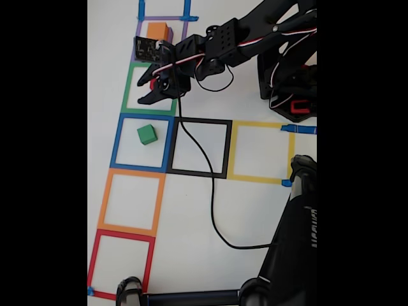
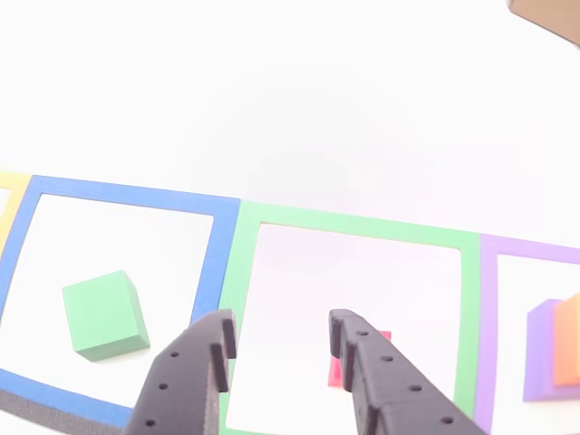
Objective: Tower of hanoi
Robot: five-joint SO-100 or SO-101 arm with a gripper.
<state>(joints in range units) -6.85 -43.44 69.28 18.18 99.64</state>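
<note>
Bright white tabletop (image 1: 255,217), coloured tape square outlines (image 1: 131,201), evenly lit

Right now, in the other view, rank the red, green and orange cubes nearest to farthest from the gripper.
1. Small red cube: in the green tape square, partly hidden behind the right finger of the open gripper.
2. Green cube: to the left, in the blue tape square.
3. Orange cube: far right edge, on the purple cube.
</note>
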